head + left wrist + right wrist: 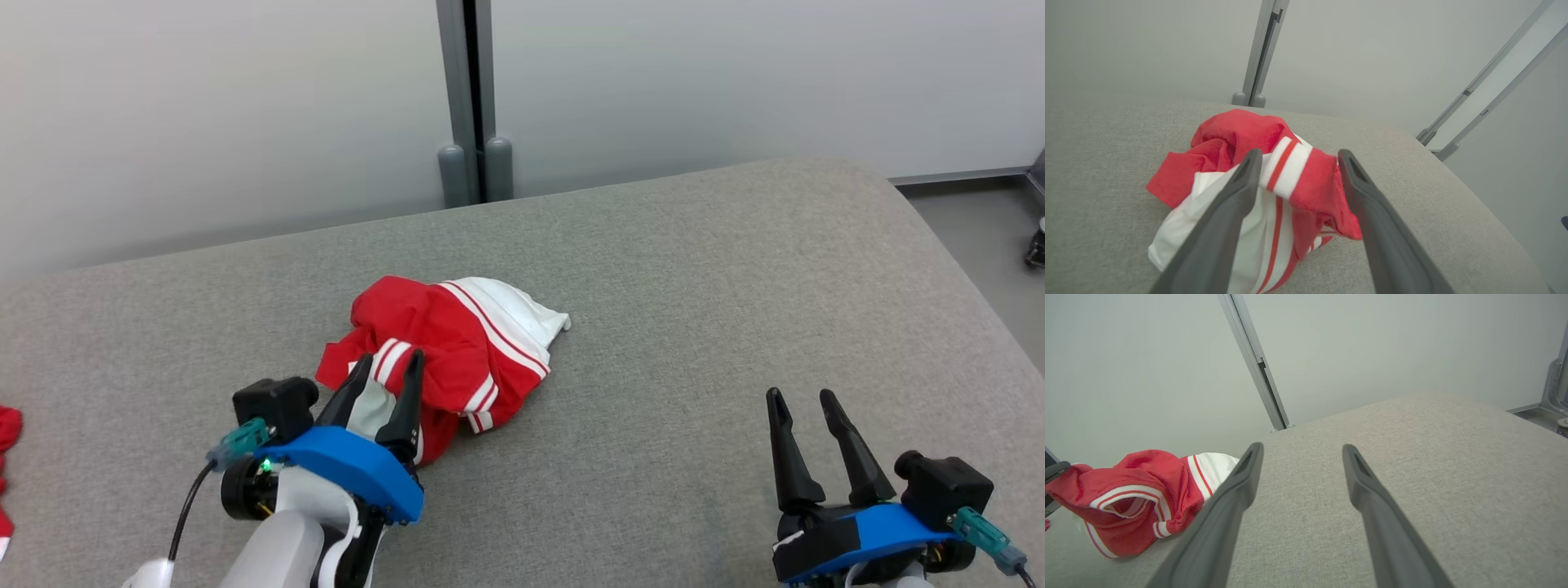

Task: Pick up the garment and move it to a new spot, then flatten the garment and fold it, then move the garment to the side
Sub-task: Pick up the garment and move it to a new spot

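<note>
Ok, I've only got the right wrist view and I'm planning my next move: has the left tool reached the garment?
Observer: Yes. The left wrist view shows the left tool open, with a striped red-and-white fold of the garment lying in its gap.
Operator: Which part of the pile is that?
Observer: In the head view, the tool's tips sit at the pile's near left edge.
Operator: Is it off the surface?
Observer: Not that I can see. The head view shows it bunched on the grey padded surface.
</note>
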